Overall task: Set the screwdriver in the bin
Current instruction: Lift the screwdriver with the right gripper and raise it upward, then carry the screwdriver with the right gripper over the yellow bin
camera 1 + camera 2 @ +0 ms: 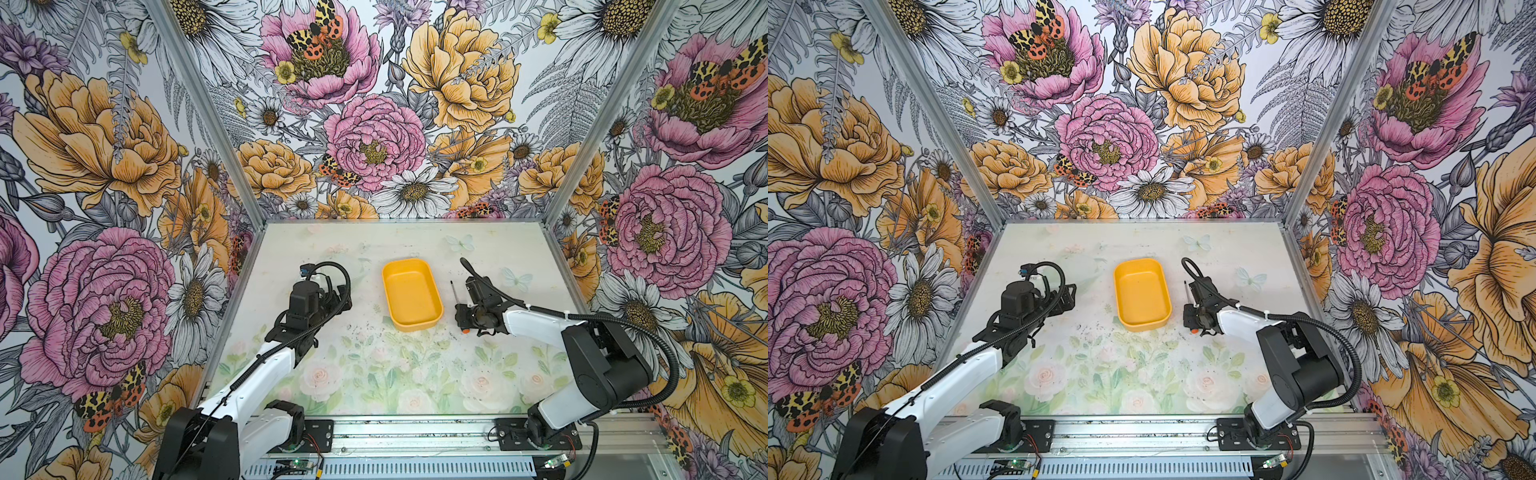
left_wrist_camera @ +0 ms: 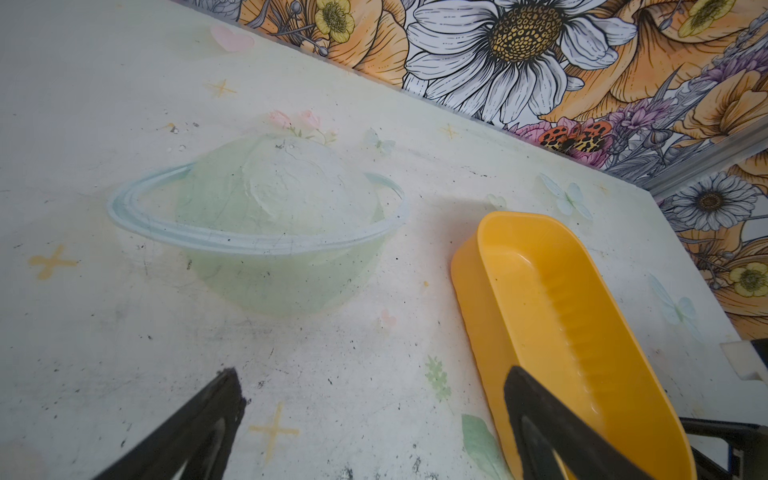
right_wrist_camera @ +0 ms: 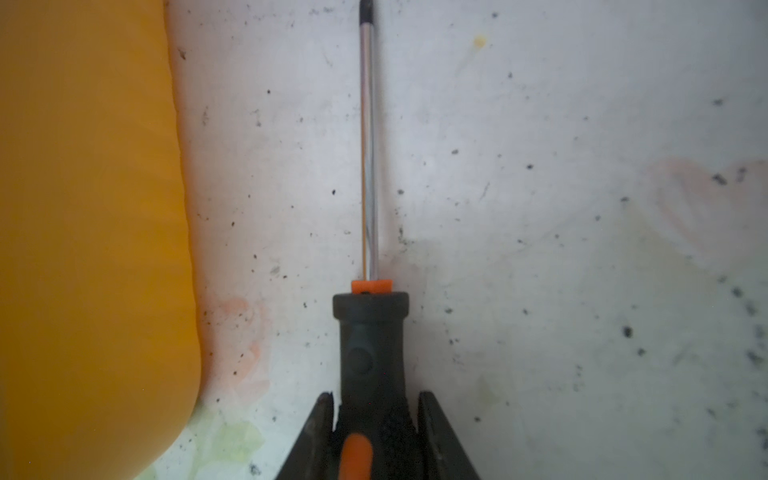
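Jaws of my right gripper [image 3: 374,401] pinch the screwdriver [image 3: 369,166] by its handle, just beside the bin [image 3: 83,208]. Grasp looks made; next I must lift it over the wall, while my left gripper [image 2: 372,388] idles, spread.

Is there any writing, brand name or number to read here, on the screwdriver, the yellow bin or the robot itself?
No readable text anywhere.
Screwdriver: no lettering shows on the handle.
Bin: plain, no label.
Left arm and right arm: no markings visible.
Circuit boards at the front rail: too small to read.
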